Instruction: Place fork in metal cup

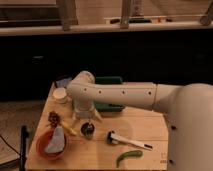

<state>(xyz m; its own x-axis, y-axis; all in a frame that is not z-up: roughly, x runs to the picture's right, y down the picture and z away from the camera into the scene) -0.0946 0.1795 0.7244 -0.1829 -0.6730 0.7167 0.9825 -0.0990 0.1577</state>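
Note:
The metal cup (87, 131) is a small shiny cylinder standing on the wooden table (145, 127), left of the middle. My gripper (86, 120) hangs from the white arm (120, 95) straight down over the cup, just above its rim. Its open fingertips show below the arm's wrist. The fork is in the cup, not in the gripper.
An orange bowl (47, 146) with a pale cloth sits front left. A small white cup (61, 95) is at the back left and a green tray (111, 92) behind the arm. A white-handled, black-headed tool (127, 141) and a green pepper (129, 157) lie front right.

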